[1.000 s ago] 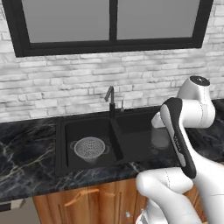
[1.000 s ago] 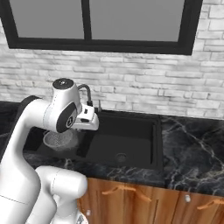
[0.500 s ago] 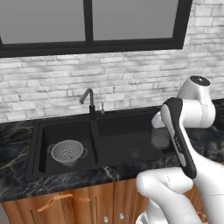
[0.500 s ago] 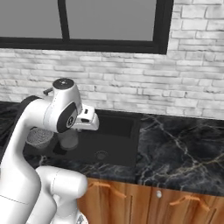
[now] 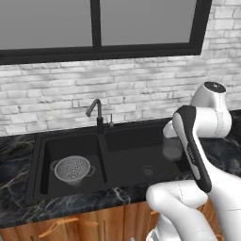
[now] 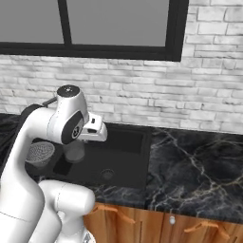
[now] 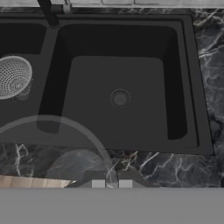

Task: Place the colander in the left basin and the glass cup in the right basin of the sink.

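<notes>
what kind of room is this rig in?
A kitchen, rendered: a black double sink with a faucet, a dark marble counter on wooden cabinets, and a white brick wall under a window.

left base view: behind-left of the arm, looks forward and down, mid-range; sink (image 5: pixel 113 160) centre-left, faucet (image 5: pixel 95 115) at its back edge, brick wall and window (image 5: pixel 99 26) above. right base view: behind-right, same heading, similar range; sink (image 6: pixel 107 156) partly behind the arm, more marble counter (image 6: pixel 194 171) to the right. Both share sink, wall, window. hand view: close, looks steeply down, front counter edge at bottom; right basin (image 7: pixel 120 94) centred, left basin (image 7: pixel 19 83) cut by its left edge
</notes>
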Available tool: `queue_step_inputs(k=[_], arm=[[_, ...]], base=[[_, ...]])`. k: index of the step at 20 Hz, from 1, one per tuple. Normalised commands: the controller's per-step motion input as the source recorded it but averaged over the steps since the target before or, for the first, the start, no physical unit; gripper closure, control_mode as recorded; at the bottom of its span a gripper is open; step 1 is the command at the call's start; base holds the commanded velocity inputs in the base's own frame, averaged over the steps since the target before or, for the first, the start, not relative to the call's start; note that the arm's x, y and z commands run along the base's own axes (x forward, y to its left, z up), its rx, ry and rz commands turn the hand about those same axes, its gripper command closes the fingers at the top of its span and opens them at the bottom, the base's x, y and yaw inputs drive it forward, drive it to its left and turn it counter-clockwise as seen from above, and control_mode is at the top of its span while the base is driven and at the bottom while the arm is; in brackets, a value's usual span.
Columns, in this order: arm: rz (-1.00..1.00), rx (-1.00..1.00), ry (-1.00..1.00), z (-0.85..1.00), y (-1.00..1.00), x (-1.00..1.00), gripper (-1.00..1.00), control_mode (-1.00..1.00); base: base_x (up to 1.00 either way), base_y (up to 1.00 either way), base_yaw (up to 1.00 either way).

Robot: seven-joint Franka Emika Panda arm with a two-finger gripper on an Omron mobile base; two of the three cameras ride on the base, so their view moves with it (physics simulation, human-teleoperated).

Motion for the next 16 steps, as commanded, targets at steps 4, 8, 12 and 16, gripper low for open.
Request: queue_step_inputs(k=[4,8,12,16], arm=[[0.0,0.0,0.0,0.0,0.0,0.0,1.0,1.0],[0.0,0.0,0.0,0.0,0.0,0.0,1.0,1.0],[0.0,0.0,0.0,-0.09,0.01,0.36,1.0,-1.0],[0.0,0.0,0.0,-0.19,0.0,0.54,1.0,-1.0]], base=[[0.44,0.0,0.0],[0.43,0.0,0.0],[0.09,0.0,0.0],[0.0,0.0,0.0]])
